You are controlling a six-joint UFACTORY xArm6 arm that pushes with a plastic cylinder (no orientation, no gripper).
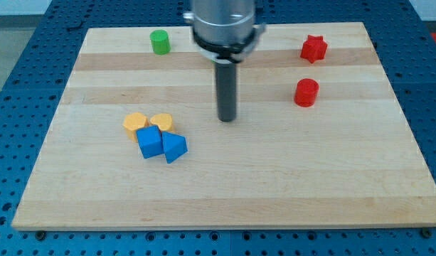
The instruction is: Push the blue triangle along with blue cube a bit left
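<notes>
The blue triangle (175, 148) lies left of the board's middle, touching the right side of the blue cube (150, 142). Two yellow blocks, a hexagon-like one (134, 123) and a heart-like one (161, 121), sit just above the cube, close to it. My tip (227, 119) is at the lower end of the dark rod, up and to the right of the blue triangle, with a clear gap between them. It touches no block.
A green cylinder (159, 42) stands near the board's top edge, left of the rod. A red star (313, 48) and a red cylinder (306, 93) are at the upper right. The wooden board (225, 192) ends on all sides in blue perforated table.
</notes>
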